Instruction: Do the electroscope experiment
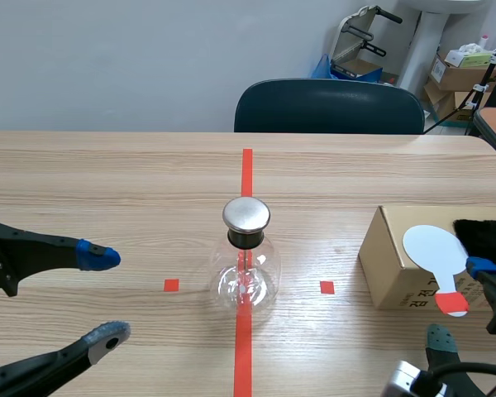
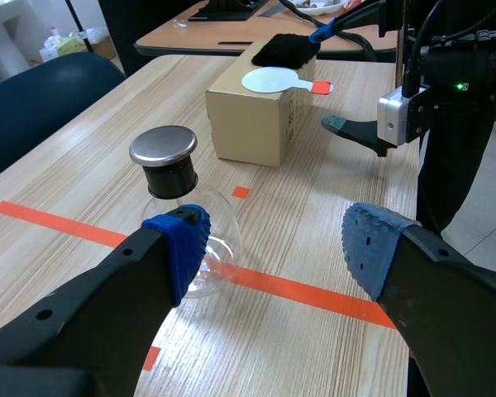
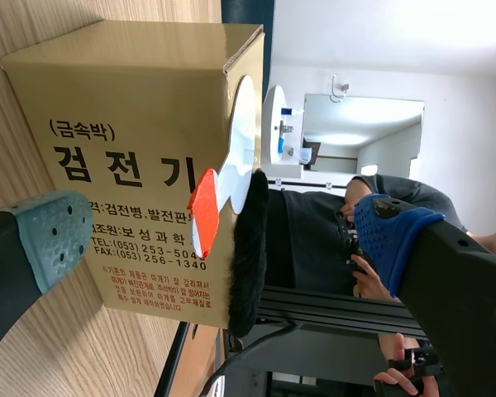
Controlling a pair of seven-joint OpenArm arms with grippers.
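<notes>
Electroscope (image 1: 246, 269) (a round glass bottle with a shiny metal cap) stands in the middle of the table (image 1: 107, 182), on the red line. The left gripper (image 1: 104, 296) is partly open near it, not touching. From the left wrist, the bottle sits just ahead of 1 finger. From the right wrist, the right gripper (image 3: 223, 231) is open too, 1 finger low down by the box and the other up near the box (image 3: 132, 124) top, where a white paddle (image 3: 234, 157) and black fur (image 3: 248, 248) lie.
</notes>
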